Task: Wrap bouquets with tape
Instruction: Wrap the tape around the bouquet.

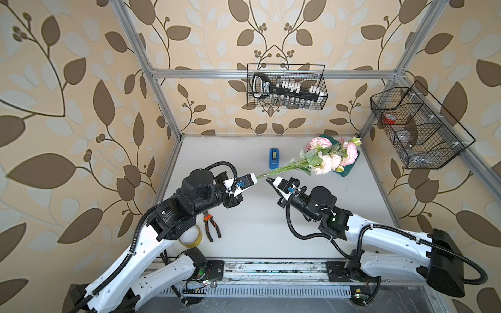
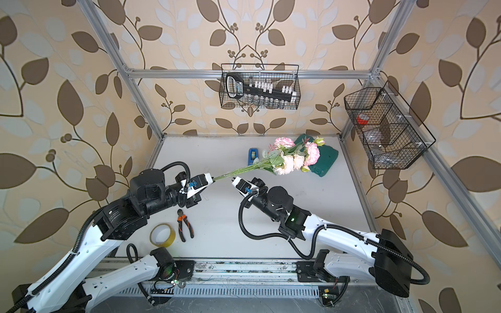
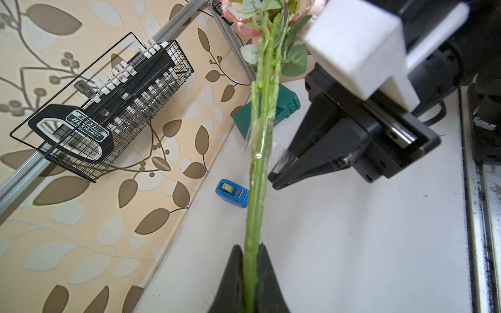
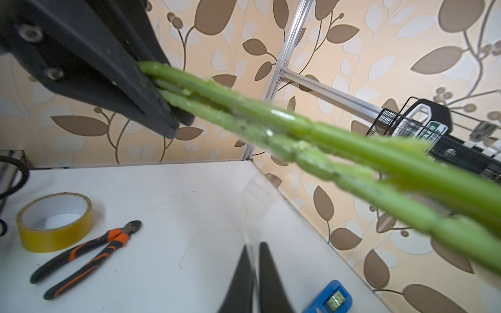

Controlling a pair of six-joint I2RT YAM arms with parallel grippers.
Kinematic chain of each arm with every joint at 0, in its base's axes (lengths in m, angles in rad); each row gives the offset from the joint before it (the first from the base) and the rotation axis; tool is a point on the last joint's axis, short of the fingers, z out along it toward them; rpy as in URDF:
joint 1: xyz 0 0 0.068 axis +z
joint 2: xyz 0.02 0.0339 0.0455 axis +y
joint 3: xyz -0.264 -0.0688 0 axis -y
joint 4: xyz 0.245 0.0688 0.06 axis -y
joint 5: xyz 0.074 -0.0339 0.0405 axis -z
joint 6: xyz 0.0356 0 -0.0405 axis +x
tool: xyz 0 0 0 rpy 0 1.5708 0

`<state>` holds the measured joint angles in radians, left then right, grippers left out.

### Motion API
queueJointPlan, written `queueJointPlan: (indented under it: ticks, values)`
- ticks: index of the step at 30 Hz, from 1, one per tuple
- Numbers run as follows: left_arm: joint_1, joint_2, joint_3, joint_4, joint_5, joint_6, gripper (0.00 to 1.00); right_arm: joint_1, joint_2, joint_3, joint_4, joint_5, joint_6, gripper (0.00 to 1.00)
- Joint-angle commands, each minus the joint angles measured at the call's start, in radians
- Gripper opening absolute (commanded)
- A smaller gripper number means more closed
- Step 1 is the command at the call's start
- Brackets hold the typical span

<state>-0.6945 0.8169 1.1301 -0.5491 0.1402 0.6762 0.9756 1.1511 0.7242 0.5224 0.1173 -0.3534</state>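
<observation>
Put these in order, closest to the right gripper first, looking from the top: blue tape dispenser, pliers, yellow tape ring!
From the right gripper, in a top view:
1. Blue tape dispenser: just beyond it.
2. Pliers: toward the front left.
3. Yellow tape ring: farther left still, near the front edge.

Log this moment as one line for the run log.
left tool: shut on bouquet, stems off table | right tool: shut beside stems | tape dispenser: on table, untouched
</observation>
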Motion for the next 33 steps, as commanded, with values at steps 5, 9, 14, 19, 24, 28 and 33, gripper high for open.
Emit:
queueJointPlan:
  ticks: [5, 9, 14, 19, 24, 28, 33]
  values:
    - [-0.005, 0.053, 0.034, 0.06, -0.128, -0.003, 0.0, 0.027, -0.084, 0.03, -0.108, -0.131, 0.059, 0.0]
    - [-0.005, 0.074, 0.014, 0.046, -0.154, 0.038, 0.0, 0.027, -0.098, 0.064, -0.122, -0.143, 0.087, 0.0]
    - [-0.005, 0.082, -0.029, 0.039, -0.141, 0.101, 0.0, 0.02, -0.026, 0.158, -0.175, -0.063, 0.105, 0.0]
    - [-0.005, 0.075, -0.072, 0.063, -0.145, 0.151, 0.0, -0.028, 0.077, 0.257, -0.255, -0.009, 0.164, 0.0]
    - [-0.005, 0.047, -0.106, 0.144, -0.161, 0.162, 0.0, -0.078, 0.143, 0.3, -0.303, -0.004, 0.206, 0.15]
    - [-0.005, 0.05, -0.1, 0.136, -0.172, 0.174, 0.0, -0.144, 0.182, 0.351, -0.334, 0.03, 0.172, 0.53]
    - [-0.005, 0.048, -0.121, 0.151, -0.193, 0.176, 0.0, -0.2, 0.186, 0.464, -0.421, 0.029, 0.116, 0.71]
